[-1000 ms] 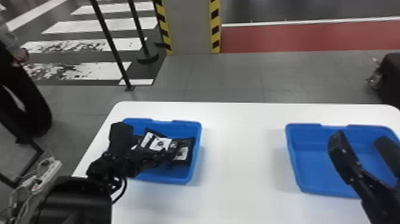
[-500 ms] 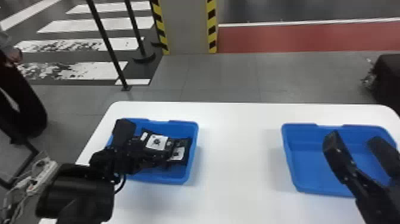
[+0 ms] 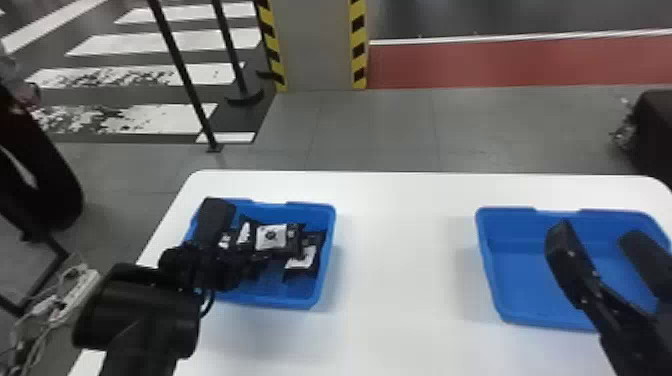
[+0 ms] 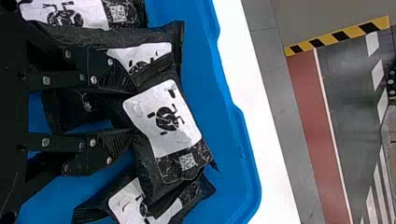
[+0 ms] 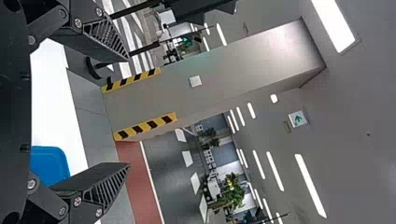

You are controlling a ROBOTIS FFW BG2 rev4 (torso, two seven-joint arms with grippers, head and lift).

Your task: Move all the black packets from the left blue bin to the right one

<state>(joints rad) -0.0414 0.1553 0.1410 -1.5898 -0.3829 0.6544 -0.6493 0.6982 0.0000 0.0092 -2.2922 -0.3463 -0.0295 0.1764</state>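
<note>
Left gripper (image 3: 235,240) in the left blue bin (image 3: 320,206), closing, at a black packet (image 4: 168,121).
Its fingers are drawing together, the packet's near edge at their tips and its white label facing up just beyond them; a second packet (image 4: 135,205) lies beside that one, partly under it, and more packets (image 4: 65,14) lie to the other side of the fingers, all within the bin. The right gripper (image 3: 597,240) is parked, released, with fingers spread; in the head view the right blue bin (image 3: 525,280) appears behind and around its fingers. Both bins rest on the white table (image 3: 400,250), well apart.
</note>
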